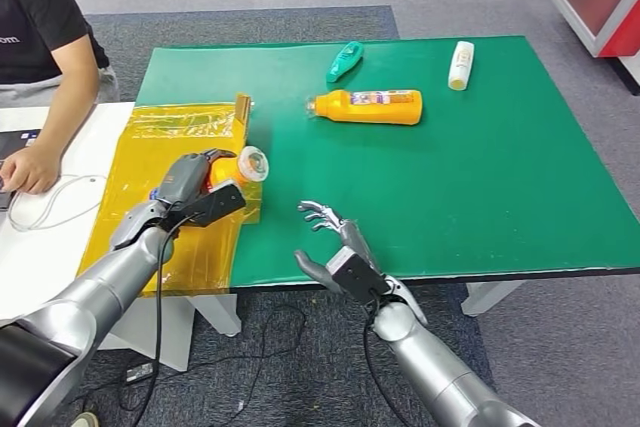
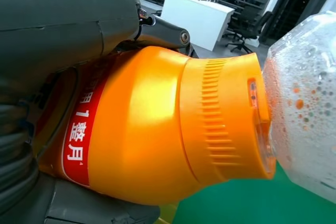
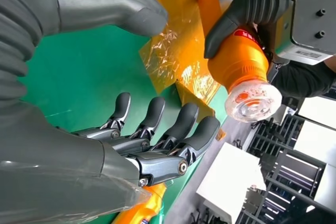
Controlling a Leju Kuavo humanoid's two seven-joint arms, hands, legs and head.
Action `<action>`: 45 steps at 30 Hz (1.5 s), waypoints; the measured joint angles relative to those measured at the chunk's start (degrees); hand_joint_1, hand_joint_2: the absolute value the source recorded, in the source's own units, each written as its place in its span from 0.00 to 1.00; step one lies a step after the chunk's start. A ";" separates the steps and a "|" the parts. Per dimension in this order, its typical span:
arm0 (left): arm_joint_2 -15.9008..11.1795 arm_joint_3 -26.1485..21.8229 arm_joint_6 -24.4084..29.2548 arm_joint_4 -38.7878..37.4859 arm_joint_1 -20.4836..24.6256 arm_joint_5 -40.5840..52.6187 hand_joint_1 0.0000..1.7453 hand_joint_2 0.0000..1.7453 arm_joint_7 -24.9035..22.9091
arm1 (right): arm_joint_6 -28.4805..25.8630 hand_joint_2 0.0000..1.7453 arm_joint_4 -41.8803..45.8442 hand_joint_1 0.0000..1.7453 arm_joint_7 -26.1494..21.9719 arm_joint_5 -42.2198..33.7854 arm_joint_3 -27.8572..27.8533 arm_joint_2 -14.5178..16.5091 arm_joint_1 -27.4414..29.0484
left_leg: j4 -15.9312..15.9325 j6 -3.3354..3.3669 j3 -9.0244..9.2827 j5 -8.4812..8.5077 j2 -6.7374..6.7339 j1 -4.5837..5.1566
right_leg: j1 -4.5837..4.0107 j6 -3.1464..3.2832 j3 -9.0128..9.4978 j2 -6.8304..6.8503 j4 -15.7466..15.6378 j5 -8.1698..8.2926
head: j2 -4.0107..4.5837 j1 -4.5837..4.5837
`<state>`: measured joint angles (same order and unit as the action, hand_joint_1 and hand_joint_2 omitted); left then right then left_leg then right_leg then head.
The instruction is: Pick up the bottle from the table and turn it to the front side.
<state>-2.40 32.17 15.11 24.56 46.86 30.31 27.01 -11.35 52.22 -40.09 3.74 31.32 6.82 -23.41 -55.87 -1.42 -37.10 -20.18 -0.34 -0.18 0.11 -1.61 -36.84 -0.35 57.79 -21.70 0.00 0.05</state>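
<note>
Your left robot hand is gripping the orange bottle with a clear cap, holding it above the yellow sheet at the tabletop's left edge. Your right robot hand is hovering empty at the near edge, fingers spread apart. A second orange bottle is lying near the far edge

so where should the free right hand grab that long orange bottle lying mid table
Probably around the wide labelled body of the long orange bottle, coming down from above. It lies flat on its side on the green table, cap toward the robot's left, with clear space around it. The right hand is open.
</note>
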 joint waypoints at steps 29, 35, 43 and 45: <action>0.08 1.74 6.23 -2.95 -0.98 8.23 1.00 1.00 5.08 | 0.97 1.00 -2.40 1.00 0.00 -0.50 1.57 2.12 -0.59 | 0.00 0.00 -0.01 0.00 0.00 0.00 | 0.00 0.00 0.00 0.00 0.00 0.00 | 0.00 0.00; -0.16 2.28 7.33 -3.39 -0.89 9.45 1.00 1.00 3.40 | 0.73 1.00 -2.40 1.00 0.00 -0.86 1.73 2.21 -0.59 | 0.00 0.00 -0.01 0.00 0.00 0.00 | 0.00 0.00 -0.01 0.00 0.00 0.00 | 0.00 0.01; -1.22 2.68 10.39 -4.57 -0.53 8.10 1.00 1.00 0.35 | 0.33 1.00 -2.72 1.00 0.00 -1.49 1.91 2.21 -0.58 | 0.00 0.00 -0.02 0.00 0.00 0.00 | 0.00 0.01 -0.02 0.01 0.00 -0.01 | 0.00 0.01; -1.31 2.40 11.08 -4.74 -0.52 7.75 1.00 1.00 0.31 | 0.35 1.00 -2.80 1.00 0.00 -1.43 1.97 2.21 -0.57 | 0.00 0.00 -0.02 0.00 0.00 0.00 | 0.00 0.01 -0.02 0.01 0.00 -0.01 | 0.00 0.01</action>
<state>-3.71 34.57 26.19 19.82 46.34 38.06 27.33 -11.01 49.41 -40.09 2.31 33.29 9.03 -23.99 -55.87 -1.42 -37.12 -20.18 -0.33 -0.18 0.11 -1.60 -36.86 -0.35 57.80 -21.71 0.00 0.06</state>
